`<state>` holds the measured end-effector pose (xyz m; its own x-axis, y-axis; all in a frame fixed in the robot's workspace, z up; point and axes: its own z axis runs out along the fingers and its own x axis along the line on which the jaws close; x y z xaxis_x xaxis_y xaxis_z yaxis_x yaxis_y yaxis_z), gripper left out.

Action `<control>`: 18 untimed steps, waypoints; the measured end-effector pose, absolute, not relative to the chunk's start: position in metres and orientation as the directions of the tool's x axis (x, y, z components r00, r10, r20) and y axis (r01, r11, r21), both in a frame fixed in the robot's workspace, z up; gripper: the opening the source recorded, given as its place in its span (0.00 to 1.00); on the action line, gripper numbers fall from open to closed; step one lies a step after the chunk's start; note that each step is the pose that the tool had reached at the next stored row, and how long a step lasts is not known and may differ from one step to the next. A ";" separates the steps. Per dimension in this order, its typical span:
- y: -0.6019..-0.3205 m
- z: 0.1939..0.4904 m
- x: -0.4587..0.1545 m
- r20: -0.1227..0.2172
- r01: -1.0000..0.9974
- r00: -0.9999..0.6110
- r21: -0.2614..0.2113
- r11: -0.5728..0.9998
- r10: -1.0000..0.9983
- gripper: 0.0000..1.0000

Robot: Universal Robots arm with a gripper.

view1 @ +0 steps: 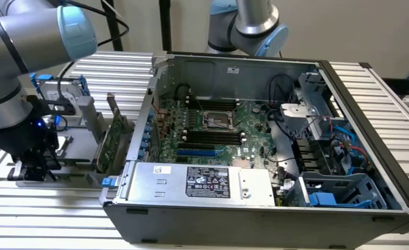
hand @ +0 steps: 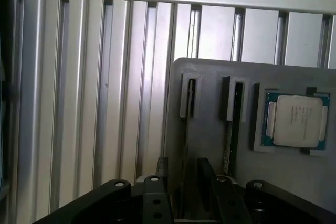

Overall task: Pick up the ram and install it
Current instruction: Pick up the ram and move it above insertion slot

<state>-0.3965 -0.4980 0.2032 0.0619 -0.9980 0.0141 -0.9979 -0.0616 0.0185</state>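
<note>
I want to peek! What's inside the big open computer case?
A green motherboard with a processor socket, black memory slots, and a power supply hiding whatever lies beneath it.

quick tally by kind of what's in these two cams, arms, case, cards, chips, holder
robot arms: 2
open computer case: 1
green expansion card: 1
processor chip: 1
grey parts holder: 1
total: 6
</note>
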 end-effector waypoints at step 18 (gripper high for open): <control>-0.497 0.198 -0.393 0.002 -0.998 0.058 0.018 -0.057 -0.998 1.00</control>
<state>-0.3925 -0.4966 0.1977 0.0576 -0.9983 0.0024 -0.9982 -0.0575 0.0181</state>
